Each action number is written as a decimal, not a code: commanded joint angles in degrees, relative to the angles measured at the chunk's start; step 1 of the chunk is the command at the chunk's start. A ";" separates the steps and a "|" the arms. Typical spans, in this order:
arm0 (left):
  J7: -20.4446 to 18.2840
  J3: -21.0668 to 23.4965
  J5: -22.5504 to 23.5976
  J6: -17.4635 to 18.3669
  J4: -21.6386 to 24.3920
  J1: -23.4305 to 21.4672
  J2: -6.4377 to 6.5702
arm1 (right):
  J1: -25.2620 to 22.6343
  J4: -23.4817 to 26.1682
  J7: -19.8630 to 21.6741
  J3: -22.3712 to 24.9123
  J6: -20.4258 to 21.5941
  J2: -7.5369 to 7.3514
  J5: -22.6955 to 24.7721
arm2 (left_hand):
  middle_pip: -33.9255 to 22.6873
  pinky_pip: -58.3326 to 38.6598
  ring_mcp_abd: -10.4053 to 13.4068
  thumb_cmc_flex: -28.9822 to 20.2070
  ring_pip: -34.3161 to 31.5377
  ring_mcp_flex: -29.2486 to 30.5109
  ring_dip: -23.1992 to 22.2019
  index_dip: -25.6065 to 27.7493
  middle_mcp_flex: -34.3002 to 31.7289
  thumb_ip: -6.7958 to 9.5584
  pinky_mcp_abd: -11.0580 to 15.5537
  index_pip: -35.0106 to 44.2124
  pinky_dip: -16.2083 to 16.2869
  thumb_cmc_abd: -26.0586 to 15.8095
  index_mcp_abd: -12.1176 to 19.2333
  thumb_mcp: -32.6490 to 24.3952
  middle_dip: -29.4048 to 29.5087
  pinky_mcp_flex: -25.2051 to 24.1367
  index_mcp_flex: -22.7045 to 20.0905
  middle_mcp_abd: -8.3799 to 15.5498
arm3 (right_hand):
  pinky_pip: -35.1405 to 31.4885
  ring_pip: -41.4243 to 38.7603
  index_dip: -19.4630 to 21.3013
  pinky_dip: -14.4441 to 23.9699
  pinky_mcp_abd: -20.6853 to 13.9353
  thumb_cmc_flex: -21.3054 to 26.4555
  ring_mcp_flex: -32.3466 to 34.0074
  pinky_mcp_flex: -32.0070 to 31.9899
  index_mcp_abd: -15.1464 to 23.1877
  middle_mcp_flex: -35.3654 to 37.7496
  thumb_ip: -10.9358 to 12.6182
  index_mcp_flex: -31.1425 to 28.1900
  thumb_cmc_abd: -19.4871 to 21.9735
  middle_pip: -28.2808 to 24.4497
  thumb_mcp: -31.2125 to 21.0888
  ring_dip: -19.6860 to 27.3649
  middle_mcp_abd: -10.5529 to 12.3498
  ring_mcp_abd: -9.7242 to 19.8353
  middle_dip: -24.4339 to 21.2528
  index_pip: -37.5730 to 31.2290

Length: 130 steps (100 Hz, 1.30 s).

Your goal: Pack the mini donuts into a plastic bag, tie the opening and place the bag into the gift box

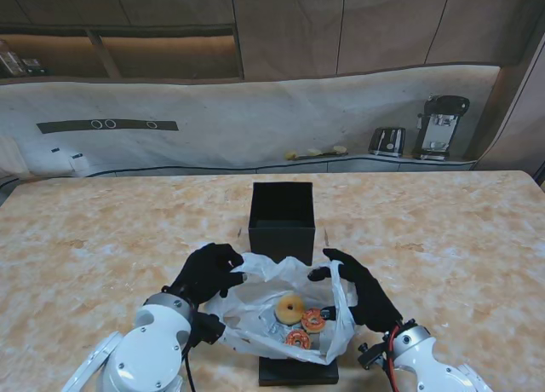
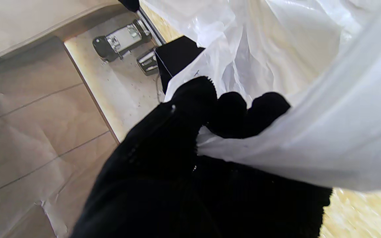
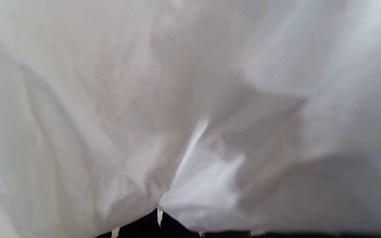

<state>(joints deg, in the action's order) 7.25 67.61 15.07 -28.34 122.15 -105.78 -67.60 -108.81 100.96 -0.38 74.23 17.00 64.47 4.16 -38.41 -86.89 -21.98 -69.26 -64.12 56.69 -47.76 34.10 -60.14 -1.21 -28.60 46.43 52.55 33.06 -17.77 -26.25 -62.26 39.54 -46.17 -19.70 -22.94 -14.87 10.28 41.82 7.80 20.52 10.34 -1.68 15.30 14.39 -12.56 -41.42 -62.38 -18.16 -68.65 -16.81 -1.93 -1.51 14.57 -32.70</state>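
Observation:
A white plastic bag (image 1: 281,311) lies open in front of me with three mini donuts (image 1: 299,319) inside, one plain and two with red icing. My black-gloved left hand (image 1: 207,273) pinches the bag's left rim; the left wrist view shows its fingers (image 2: 230,112) closed on the plastic (image 2: 309,99). My right hand (image 1: 362,291) is closing on the bag's right rim. White plastic (image 3: 190,115) fills the right wrist view and hides the fingers. The black gift box (image 1: 282,221) stands open just beyond the bag.
A flat black lid or tray (image 1: 298,372) lies under the bag's near edge. Past the marble table (image 1: 102,239), the back counter holds a coffee machine (image 1: 438,126) and a toaster (image 1: 387,141).

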 commanded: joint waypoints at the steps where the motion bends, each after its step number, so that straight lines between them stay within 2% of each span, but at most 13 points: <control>1: -1.85 0.33 -0.59 0.47 0.17 0.06 0.40 | -0.26 -0.14 0.19 -0.51 0.50 0.77 -0.11 | 0.73 1.18 0.22 -0.94 0.69 1.33 -1.86 1.37 -1.76 -0.56 -1.33 -1.62 0.75 0.80 -0.01 -1.18 -1.62 -0.43 -0.82 -0.30 | 0.37 -0.37 0.13 1.42 -2.38 -2.74 -1.44 -0.32 2.57 -1.93 -0.58 2.50 -3.33 -0.34 -1.15 1.32 0.09 2.00 -2.97 1.15; 17: -7.25 1.67 -1.19 2.67 0.42 0.38 1.87 | 0.00 -0.08 -0.28 -0.94 1.41 0.79 0.38 | 1.94 3.02 -0.19 -1.10 1.83 -0.35 -3.16 3.89 -1.17 -0.71 -1.13 -2.53 3.05 0.07 0.61 -1.52 -3.71 -3.26 -0.23 0.33 | -0.05 -0.68 0.23 1.64 -2.39 -3.91 -1.64 -0.17 1.77 -3.53 -0.88 6.05 -4.00 -0.96 -1.91 1.12 -0.68 1.89 -2.78 2.03; 35: -9.95 1.55 -1.28 3.22 1.11 1.44 2.57 | 0.83 0.21 1.01 -1.50 2.59 0.26 2.06 | 2.29 2.26 -0.63 -0.90 1.21 -1.18 -4.38 4.49 -1.04 -0.50 -0.77 -3.02 5.10 0.16 1.37 -1.19 -4.51 -4.49 -0.39 0.25 | -0.08 -0.71 0.38 1.74 -2.24 -5.57 -2.30 -1.08 0.13 -4.38 -1.11 9.16 -3.60 -0.58 -2.03 0.97 -1.40 1.88 -3.10 2.34; 47: -8.78 0.15 -1.30 1.85 1.75 2.32 2.20 | 1.29 0.71 0.95 -2.38 3.05 0.13 3.21 | 2.30 1.53 -0.41 -0.27 0.85 -0.35 -4.30 3.61 -1.33 -0.25 -0.34 -3.07 5.22 0.77 1.45 -0.87 -3.35 -3.18 -1.00 -0.56 | -0.03 -0.83 0.53 1.86 -2.08 -5.83 -2.66 -2.01 -0.92 -4.33 -1.22 10.87 -3.14 0.67 -1.48 0.71 -1.69 1.91 -3.84 2.28; 50: -8.71 -0.22 -1.18 1.48 1.90 2.52 2.18 | 1.50 0.73 0.82 -2.66 3.18 0.12 3.71 | 0.94 1.11 -0.27 -0.11 0.56 -0.38 -3.98 2.52 -1.47 -0.03 0.08 -2.19 4.82 0.74 1.56 -0.64 -2.34 -3.18 -0.81 1.57 | -0.06 -0.90 0.50 1.89 -2.01 -5.84 -2.61 -2.04 -1.16 -4.33 -1.19 11.33 -3.03 0.83 -1.50 0.66 -1.79 1.89 -3.93 2.38; 55: -8.54 -0.80 -1.05 1.07 2.05 2.87 2.12 | 1.86 0.79 0.71 -3.07 3.26 0.06 4.40 | 0.65 0.87 -0.17 -0.02 0.37 -0.16 -3.86 2.07 -1.57 0.02 0.10 -1.85 4.64 0.96 1.62 -0.54 -1.85 -2.82 -0.86 1.86 | -0.03 -0.82 0.44 1.91 -1.95 -5.88 -3.01 -2.24 -1.73 -4.33 -1.18 12.42 -3.03 0.94 -1.45 0.63 -2.05 1.92 -3.99 2.63; 74: -7.24 -2.88 -1.61 -0.33 2.24 4.08 1.63 | 3.43 0.69 -0.44 -4.74 3.38 0.15 6.82 | 0.51 0.57 -0.35 0.09 0.21 -0.21 -3.77 1.52 -1.42 -0.08 0.09 -1.57 4.49 0.87 1.52 -0.30 -1.43 -2.83 -0.71 1.80 | -0.04 -0.61 0.57 2.12 -1.90 -5.21 -3.30 -2.79 -2.07 -4.45 -1.07 14.74 -2.42 2.91 -1.05 0.45 -2.11 2.11 -4.92 2.32; 85: -7.78 -3.53 -1.82 -1.06 2.32 4.70 1.73 | 4.23 0.47 -1.89 -5.68 3.24 0.41 8.05 | 0.34 0.28 -0.27 0.20 0.05 -0.19 -3.74 1.32 -1.33 -0.14 0.15 -1.36 4.44 0.71 1.55 -0.10 -1.26 -2.69 -0.53 1.90 | -0.08 -0.75 0.62 2.31 -1.96 -4.80 -3.28 -3.11 -2.65 -4.42 -0.96 15.89 -1.48 3.14 -0.20 0.18 -2.21 2.16 -4.97 2.09; 130: -7.22 -5.86 -4.51 -3.13 1.72 6.64 1.12 | 6.83 -0.88 -5.51 -8.03 0.88 0.98 13.09 | -0.20 -0.63 -0.61 0.08 -0.44 -0.32 -3.59 0.79 -1.02 -0.23 0.15 -0.83 4.25 0.50 1.07 0.48 -0.61 -2.94 -0.11 1.76 | 0.22 -0.81 0.45 2.55 -1.87 -2.55 -3.21 -3.69 -3.35 -4.47 -0.50 19.82 -1.81 4.48 0.22 -0.08 -2.52 2.09 -5.54 1.92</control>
<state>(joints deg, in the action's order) 0.72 62.13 11.28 -30.95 123.60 -99.34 -65.93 -102.11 100.43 -6.25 66.59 18.39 64.89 16.57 -37.71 -85.38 -21.98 -69.26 -62.83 56.44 -50.57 35.54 -60.14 -1.21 -29.21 44.86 56.36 33.06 -17.37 -26.17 -63.08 36.20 -46.16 -19.07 -22.93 -15.45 10.31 43.20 7.71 17.27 7.85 -4.69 12.17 11.18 -12.56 -23.97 -62.98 -14.57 -69.41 -16.81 -4.40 -1.48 11.38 -30.67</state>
